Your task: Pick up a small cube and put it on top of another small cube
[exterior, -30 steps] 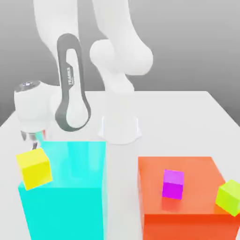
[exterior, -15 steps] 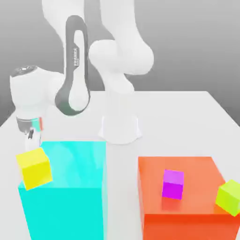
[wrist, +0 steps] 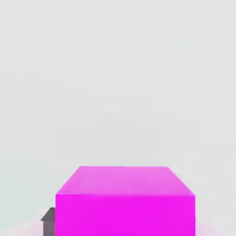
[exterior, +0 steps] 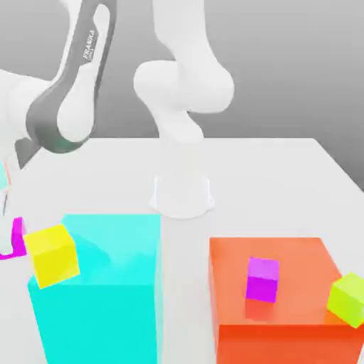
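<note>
Well, the gripper [wrist: 124, 226] is clamped on a magenta block [wrist: 124, 214], whose near part spans the lower middle of the hand view, with 1 dark fingertip [wrist: 49, 225] against its side. Over in the exterior view, part of that block shows at the left edge, below the middle, near the yellow cube [exterior: 52, 256].

That yellow cube sits tilted at lower left, overlapping the left edge of the cyan block [exterior: 96, 320]. At lower right, 1 purple cube [exterior: 262, 280] is upright on top of the red block [exterior: 284, 345]. A yellow-green cube [exterior: 348, 300], tilted, overlaps the red block's right side at the frame's right edge.
</note>
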Robot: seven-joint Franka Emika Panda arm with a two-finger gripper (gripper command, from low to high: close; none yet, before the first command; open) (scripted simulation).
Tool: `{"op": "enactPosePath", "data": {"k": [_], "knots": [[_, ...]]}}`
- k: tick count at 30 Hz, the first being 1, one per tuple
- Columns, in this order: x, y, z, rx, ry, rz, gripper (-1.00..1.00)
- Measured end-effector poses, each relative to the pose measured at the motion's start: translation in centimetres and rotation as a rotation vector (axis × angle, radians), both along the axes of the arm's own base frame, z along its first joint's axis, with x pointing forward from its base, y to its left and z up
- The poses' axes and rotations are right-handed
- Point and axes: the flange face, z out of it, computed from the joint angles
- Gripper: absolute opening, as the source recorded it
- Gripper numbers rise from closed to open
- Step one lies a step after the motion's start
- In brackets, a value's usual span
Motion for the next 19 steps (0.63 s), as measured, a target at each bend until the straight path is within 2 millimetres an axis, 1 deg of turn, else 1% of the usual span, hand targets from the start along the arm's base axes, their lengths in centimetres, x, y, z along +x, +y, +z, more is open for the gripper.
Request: {"op": "enactPosePath", "data": {"k": [3,5,8,10,11,12,14,15,17,19], "knots": [[4.2,2.5,4.3,0.007,-0.006,0.053,-1.00],[6.6,4.5,7.4,0.008,-0.008,0.088,-1.00],[9.5,8.0,12.2,0.008,-0.010,0.140,-1.00],[10.8,10.6,15.4,0.002,-0.010,0.168,-1.00],[11.1,12.1,15.8,-0.004,-0.010,0.180,-1.00],[11.4,13.5,15.1,-0.007,-0.010,0.199,-1.00],[12.0,16.0,12.4,-0.010,-0.010,0.241,-1.00],[12.0,16.3,11.3,-0.010,-0.010,0.245,1.00],[11.8,15.6,11.3,-0.010,-0.010,0.232,1.00],[11.8,15.4,11.3,-0.010,-0.010,0.228,1.00]]}}
